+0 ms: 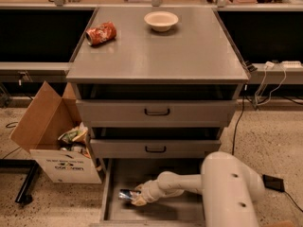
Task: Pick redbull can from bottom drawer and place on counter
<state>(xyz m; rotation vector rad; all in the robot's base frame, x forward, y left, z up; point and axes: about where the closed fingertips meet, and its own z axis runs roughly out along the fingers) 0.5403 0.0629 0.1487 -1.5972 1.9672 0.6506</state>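
Camera view looks down on a grey metal drawer cabinet whose broad flat grey tabletop (189, 56) carries a crushed red-orange soda can (101, 33) lying on its side near the back left corner and a small cream bowl (161, 20) standing upright near the back edge, well apart from each other. Below the tabletop are two grey drawer fronts with black handles (157, 111), the upper one pulled out slightly. The wide grey bottom drawer (182, 211) stands fully pulled out at floor level. A slim silver-and-blue redbull can (124, 194) lies on its side on the drawer floor, towards the left wall. The robot's white arm (189, 183) reaches leftwards, low inside the drawer, and its claw (136, 198) sits at the can's right end, touching or overlapping it; the claw is shut, but I cannot tell whether it has hold of the can. An open brown cardboard box (49, 126) with rubbish in it stands on the speckled floor just left of the cabinet
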